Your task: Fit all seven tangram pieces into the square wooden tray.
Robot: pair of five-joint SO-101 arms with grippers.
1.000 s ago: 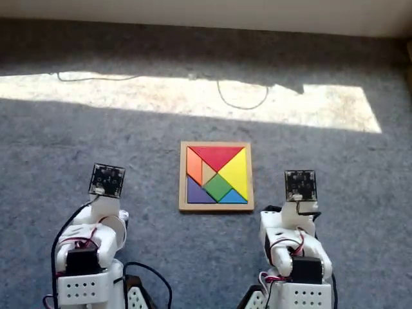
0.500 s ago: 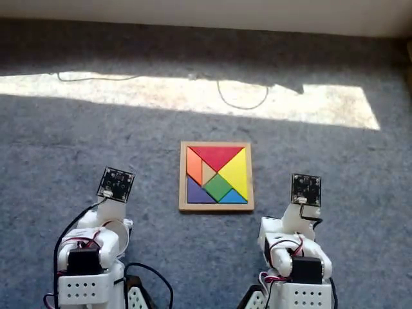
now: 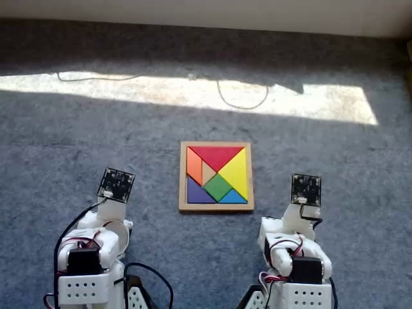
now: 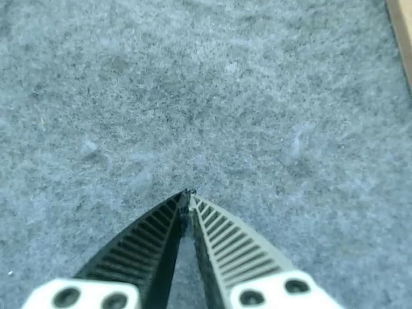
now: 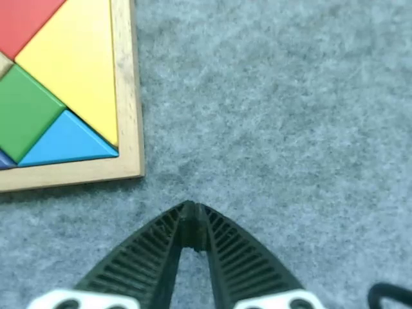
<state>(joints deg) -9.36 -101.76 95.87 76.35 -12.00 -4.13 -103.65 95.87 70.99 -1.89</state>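
Since the seven coloured tangram pieces [image 3: 217, 175] lie flush inside the square wooden tray [image 3: 216, 207] on the grey felt-covered tabletop [image 3: 129, 141], with no gap discernible between them (red, yellow, orange, tan, green, blue and purple counted), the fitting work is judged complete. The left tool [image 4: 187, 196] is closed on nothing over bare felt well to the tray's left, and the right tool [image 5: 191, 209] is likewise closed and empty just off the tray's near right corner. No further placement appears required; any next move calls only for keeping both arms off the tray.
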